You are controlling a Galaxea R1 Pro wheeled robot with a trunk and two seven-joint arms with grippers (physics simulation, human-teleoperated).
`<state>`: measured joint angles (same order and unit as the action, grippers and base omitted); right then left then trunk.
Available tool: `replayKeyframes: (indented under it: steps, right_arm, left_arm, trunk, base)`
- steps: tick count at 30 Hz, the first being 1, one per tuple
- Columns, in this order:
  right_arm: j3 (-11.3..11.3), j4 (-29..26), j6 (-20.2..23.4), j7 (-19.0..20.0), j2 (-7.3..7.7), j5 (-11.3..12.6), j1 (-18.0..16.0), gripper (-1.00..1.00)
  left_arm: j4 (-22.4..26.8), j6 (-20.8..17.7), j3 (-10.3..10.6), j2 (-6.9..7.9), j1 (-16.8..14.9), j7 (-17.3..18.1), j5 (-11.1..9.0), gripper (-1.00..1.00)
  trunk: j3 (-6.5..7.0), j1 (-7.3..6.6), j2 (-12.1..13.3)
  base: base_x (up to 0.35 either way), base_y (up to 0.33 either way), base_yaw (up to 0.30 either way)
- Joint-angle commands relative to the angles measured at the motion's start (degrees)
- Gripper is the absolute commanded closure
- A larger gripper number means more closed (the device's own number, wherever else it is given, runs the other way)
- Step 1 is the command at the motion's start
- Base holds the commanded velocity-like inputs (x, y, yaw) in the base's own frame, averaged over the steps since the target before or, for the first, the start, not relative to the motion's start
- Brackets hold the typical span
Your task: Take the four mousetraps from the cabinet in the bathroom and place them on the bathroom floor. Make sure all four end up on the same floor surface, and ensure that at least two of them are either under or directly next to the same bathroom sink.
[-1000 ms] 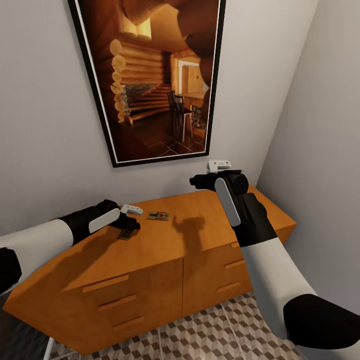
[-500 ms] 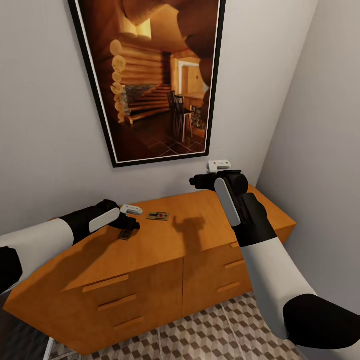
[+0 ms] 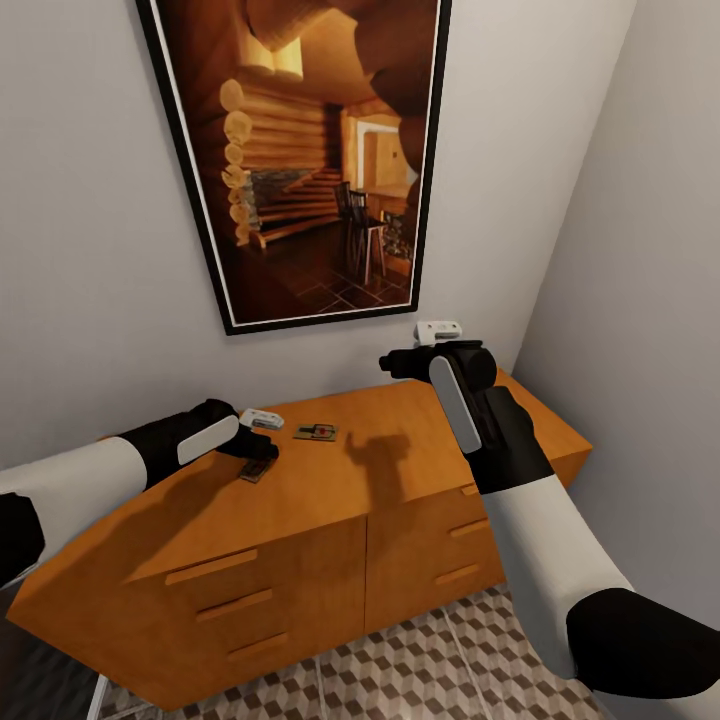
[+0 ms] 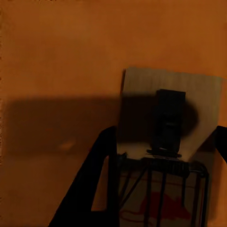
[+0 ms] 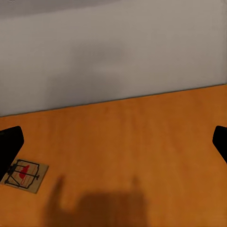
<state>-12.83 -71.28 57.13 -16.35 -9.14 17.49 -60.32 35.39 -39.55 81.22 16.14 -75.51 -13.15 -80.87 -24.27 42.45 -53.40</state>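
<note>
Cabinet [image 3: 330, 500]: orange-brown, lower half of the head view; its top is our surface; cube-tiled bathroom floor [image 3: 430, 660] below.
Right gripper [image 3: 437, 335]: raised at centre right; jaws spread wide, holding nothing.
Left gripper [image 3: 262, 447]: centre left, low over the surface; jaws parted astride a mousetrap [image 4: 165, 156]; not yet closed.
Second mousetrap [image 3: 316, 432]: just right of it, flat.
Advice: we should centre on the slab, then pinch its long edges.

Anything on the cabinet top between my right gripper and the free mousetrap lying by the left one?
Nothing: in the right wrist view only bare orange wood and the gripper's shadow separate the right gripper from the mousetrap on the cabinet.
</note>
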Motion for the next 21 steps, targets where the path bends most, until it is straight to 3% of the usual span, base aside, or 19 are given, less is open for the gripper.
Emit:
replayKeyframes:
  steps: [1, 15, 21]
  right_arm:
    - [0.0, 0.0, 0.0, 0.0, 0.0, 0.0, 0.01, -1.0]
    - [0.04, 0.17, 0.0, -0.02, 0.09, 0.09, 0.58, -1.0]
    - [0.08, 0.06, 0.0, -0.08, 0.09, -0.01, 0.79, -1.0]
  left_arm:
    - [-0.06, -0.18, 0.17, 0.03, 0.54, 0.06, 0.88, 1.0]
    - [1.0, -1.55, -1.62, 0.19, -0.38, -0.19, 0.8, 1.0]
    - [1.16, -6.24, -6.18, 0.16, -2.03, -0.35, 0.82, 1.0]
  trunk:
    - [-0.02, 0.01, 0.02]
    - [-0.02, 0.01, 0.02]
    - [-0.02, 0.01, 0.02]
  base:
    - [0.0, 0.0, 0.0]
    - [0.0, 0.0, 0.0]
    - [0.0, 0.0, 0.0]
